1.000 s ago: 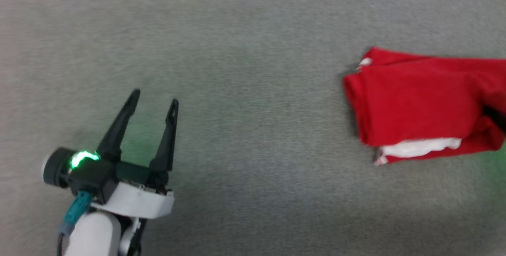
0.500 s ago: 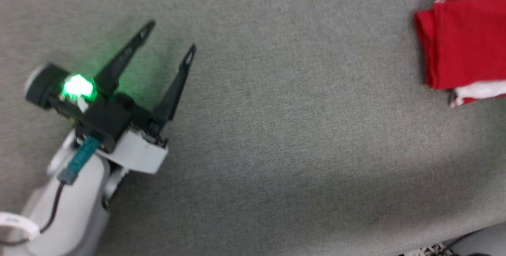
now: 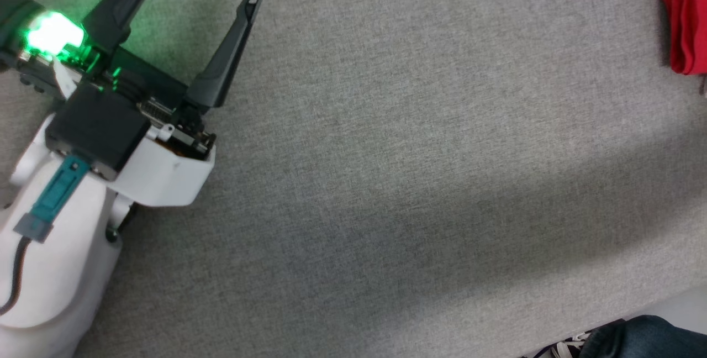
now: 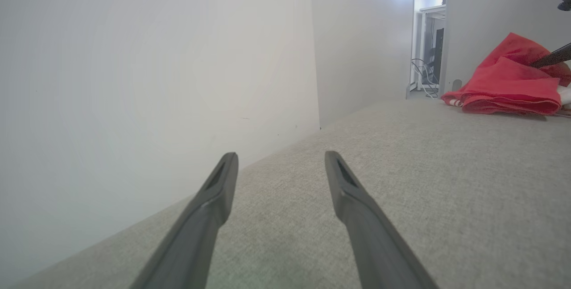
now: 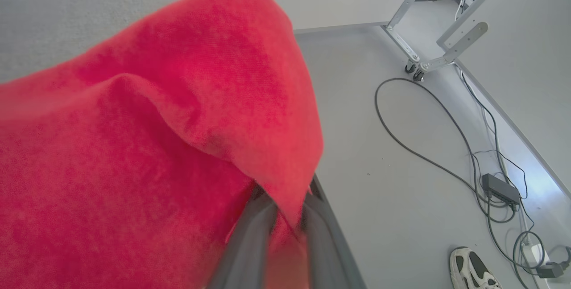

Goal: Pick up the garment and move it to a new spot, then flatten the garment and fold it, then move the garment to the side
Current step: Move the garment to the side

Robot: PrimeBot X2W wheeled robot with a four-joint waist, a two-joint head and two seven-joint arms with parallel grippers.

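Folded red soft-fabric shirt [image 4: 508, 88] lies at the right edge of the grey cloth tabletop [image 3: 386, 153], pinched narrow by right gripper [image 5: 285, 222]. Left gripper [image 4: 280, 155] wide, empty. Risk: the thin pinch slips and the fold spills floorward.

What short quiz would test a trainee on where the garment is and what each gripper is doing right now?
1. True or false: the left gripper holds the garment.
2. The right gripper is: A) open wide; B) shut on the garment; C) shut on nothing.
3. What colour is the surface under the garment?

Key: 1 false, it is open and holds nothing; 2 B; 3 grey.
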